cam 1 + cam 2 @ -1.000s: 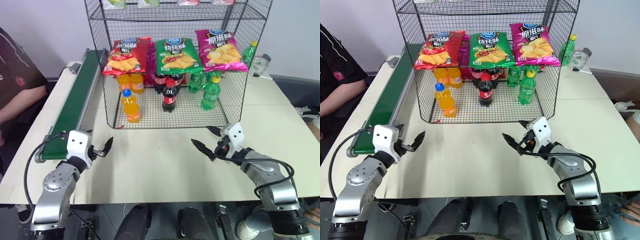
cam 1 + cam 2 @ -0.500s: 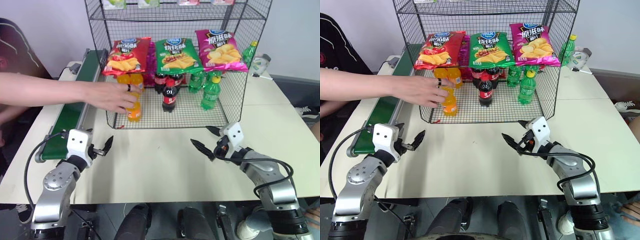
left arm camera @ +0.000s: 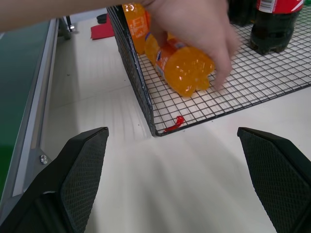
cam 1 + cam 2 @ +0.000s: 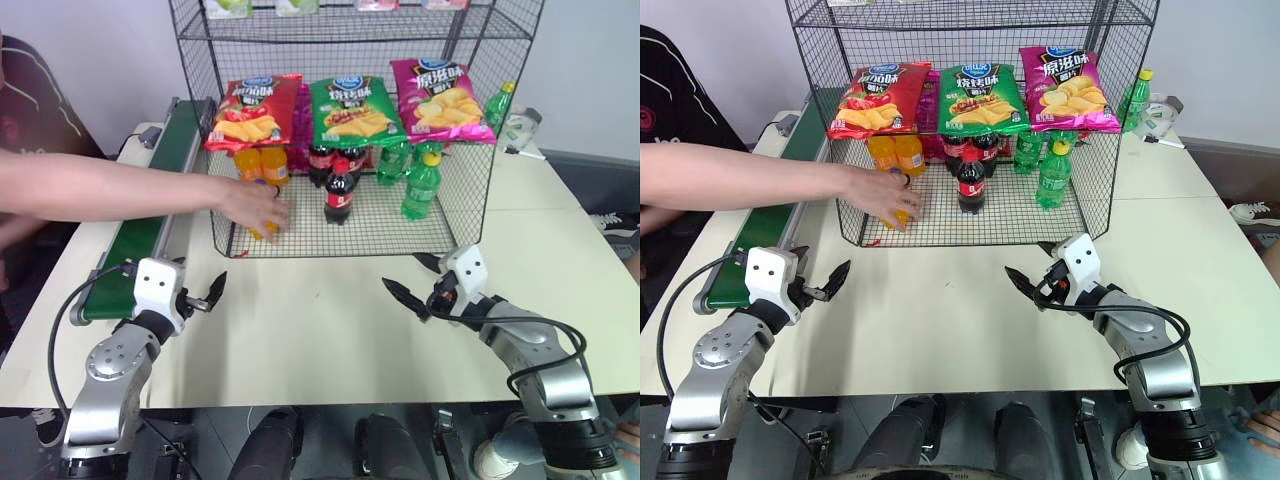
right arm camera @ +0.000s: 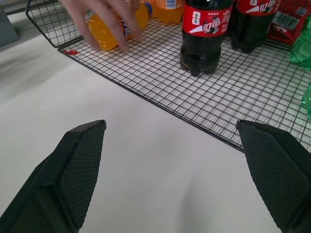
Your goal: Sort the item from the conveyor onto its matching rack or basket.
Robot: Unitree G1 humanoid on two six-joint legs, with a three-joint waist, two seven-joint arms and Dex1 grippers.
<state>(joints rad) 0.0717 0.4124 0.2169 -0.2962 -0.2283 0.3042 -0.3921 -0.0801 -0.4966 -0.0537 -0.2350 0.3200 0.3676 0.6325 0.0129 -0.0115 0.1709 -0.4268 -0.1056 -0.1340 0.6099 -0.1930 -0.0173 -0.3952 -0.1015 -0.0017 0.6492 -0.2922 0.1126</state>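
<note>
The black wire rack (image 4: 350, 120) stands at the back of the table (image 4: 320, 330), the green conveyor (image 4: 150, 190) along its left. In the rack's bottom compartment a person's hand (image 4: 255, 208) tips the orange soda bottle (image 3: 182, 65) onto its side. The left gripper (image 4: 200, 298) and right gripper (image 4: 420, 280) hover over the table, fingers wide apart, holding nothing.

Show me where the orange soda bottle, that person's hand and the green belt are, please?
orange soda bottle (image 3: 184, 68): left wrist view, on its orange body, lying tipped under the hand.
person's hand (image 4: 880, 193): right eye view, on the back of the hand.
green belt (image 4: 140, 240): left eye view, on the belt's bare surface.
</note>
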